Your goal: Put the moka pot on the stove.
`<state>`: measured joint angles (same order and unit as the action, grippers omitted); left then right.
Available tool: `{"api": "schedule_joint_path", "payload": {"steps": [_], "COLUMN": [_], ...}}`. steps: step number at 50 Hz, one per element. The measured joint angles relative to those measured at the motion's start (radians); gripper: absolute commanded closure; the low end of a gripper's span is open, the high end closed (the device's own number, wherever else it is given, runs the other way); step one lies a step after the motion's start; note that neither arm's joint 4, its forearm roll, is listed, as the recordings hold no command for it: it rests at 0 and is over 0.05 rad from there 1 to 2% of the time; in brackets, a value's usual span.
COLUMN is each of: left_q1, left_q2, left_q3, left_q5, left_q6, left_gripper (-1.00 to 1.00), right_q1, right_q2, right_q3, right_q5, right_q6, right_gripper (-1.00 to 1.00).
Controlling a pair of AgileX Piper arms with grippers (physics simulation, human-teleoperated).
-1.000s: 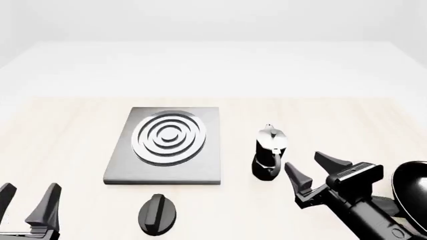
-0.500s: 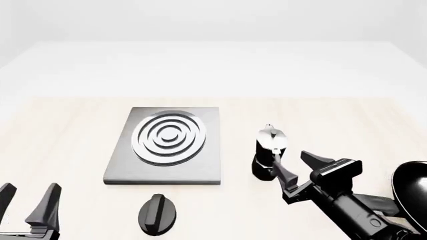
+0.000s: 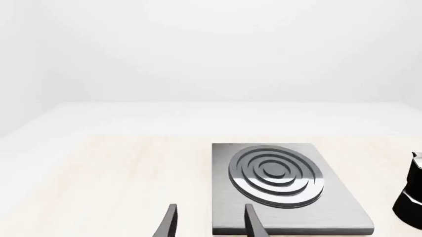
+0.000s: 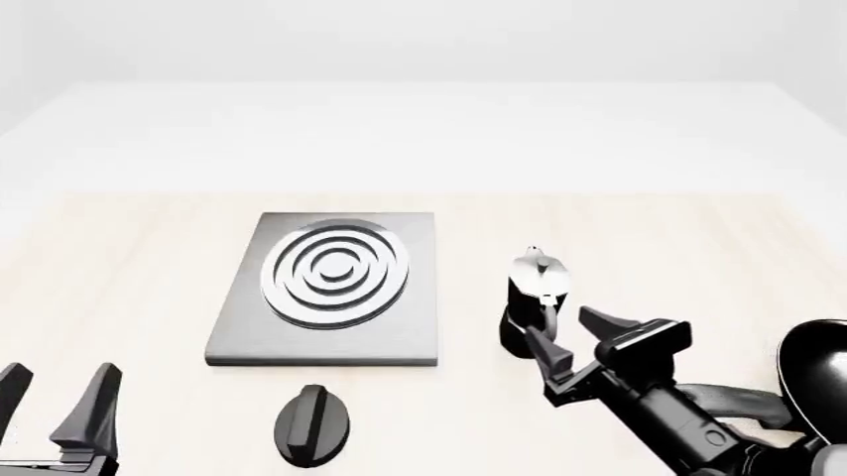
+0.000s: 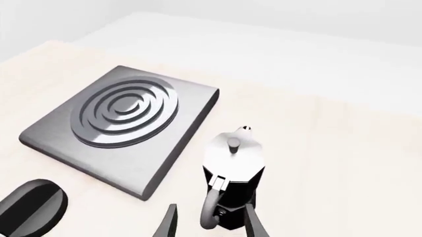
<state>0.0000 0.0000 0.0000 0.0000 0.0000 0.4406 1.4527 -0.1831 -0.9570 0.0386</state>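
The moka pot (image 4: pixel 537 296), black with a silver lid, stands upright on the table right of the stove (image 4: pixel 419 332), a dark-grey slab with a silver ring burner. My right gripper (image 4: pixel 562 327) is open just in front of the pot on its near right side, fingers level with the lower body. In the right wrist view the pot (image 5: pixel 232 163) and its handle lie just ahead of the open right gripper (image 5: pixel 209 223), with the stove (image 5: pixel 181 143) beyond. My left gripper (image 4: pixel 61 375) is open and empty at the near left; its wrist view shows the stove (image 3: pixel 333 213) and the pot's edge (image 3: pixel 412 197).
A black oval knob (image 4: pixel 311 424) lies on the table in front of the stove and shows in the right wrist view (image 5: pixel 29 207). A black frying pan (image 4: pixel 814 372) sits at the near right edge, beside my right arm.
My right gripper has moved left and forward, closing in on the moka pot. The pot, the stove and the left arm have not moved.
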Motion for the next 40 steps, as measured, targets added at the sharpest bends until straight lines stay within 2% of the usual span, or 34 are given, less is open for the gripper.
{"api": "schedule_joint_path", "payload": {"steps": [40], "left_q1": [0.0], "left_q2": [0.0], "left_q3": [0.0], "left_q5": [0.0], "left_q6": [0.0], "left_gripper": [-1.0], "right_q1": [0.011], "right_q2": [0.195], "right_q3": [0.002], "right_q5": [-0.161], "right_q6": [0.045], "right_gripper": [-1.0]}}
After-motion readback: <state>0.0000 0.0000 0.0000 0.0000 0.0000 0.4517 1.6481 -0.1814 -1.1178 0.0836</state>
